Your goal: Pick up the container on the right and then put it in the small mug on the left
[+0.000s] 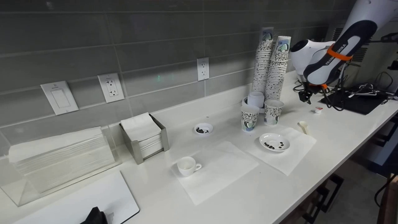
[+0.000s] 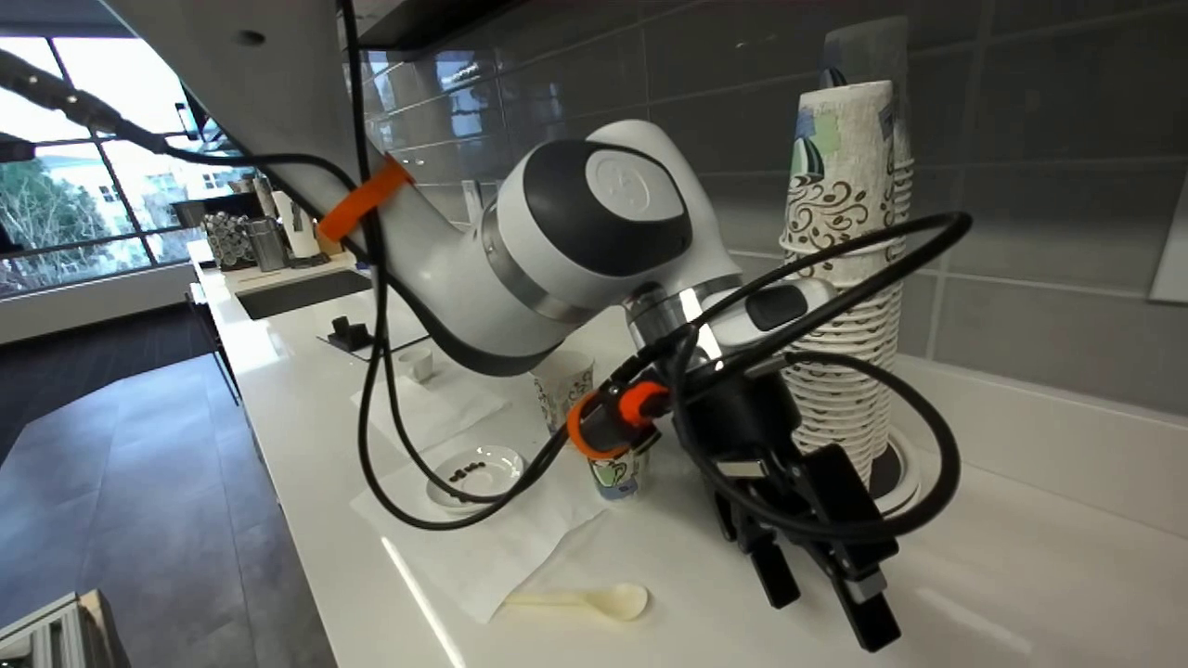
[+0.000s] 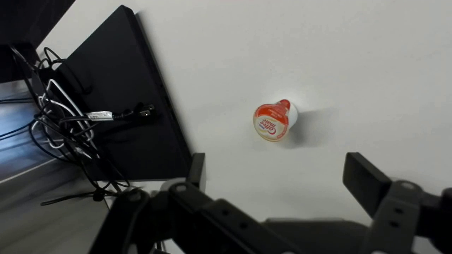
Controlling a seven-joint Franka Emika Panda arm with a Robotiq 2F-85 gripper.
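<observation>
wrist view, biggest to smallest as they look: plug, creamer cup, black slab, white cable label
Largest to smallest:
1. Black slab
2. Creamer cup
3. Plug and white cable label: too alike in size to rank

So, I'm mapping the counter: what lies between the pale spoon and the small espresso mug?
In both exterior views, a white saucer holding dark beans lies between the pale spoon and the espresso mug; parts of two paper sheets show there too.

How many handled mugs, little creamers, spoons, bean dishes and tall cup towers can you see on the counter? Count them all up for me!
Handled mug: 1
Creamer: 1
Spoon: 1
Bean dishes: 2
Cup towers: 2
Total: 7
</observation>
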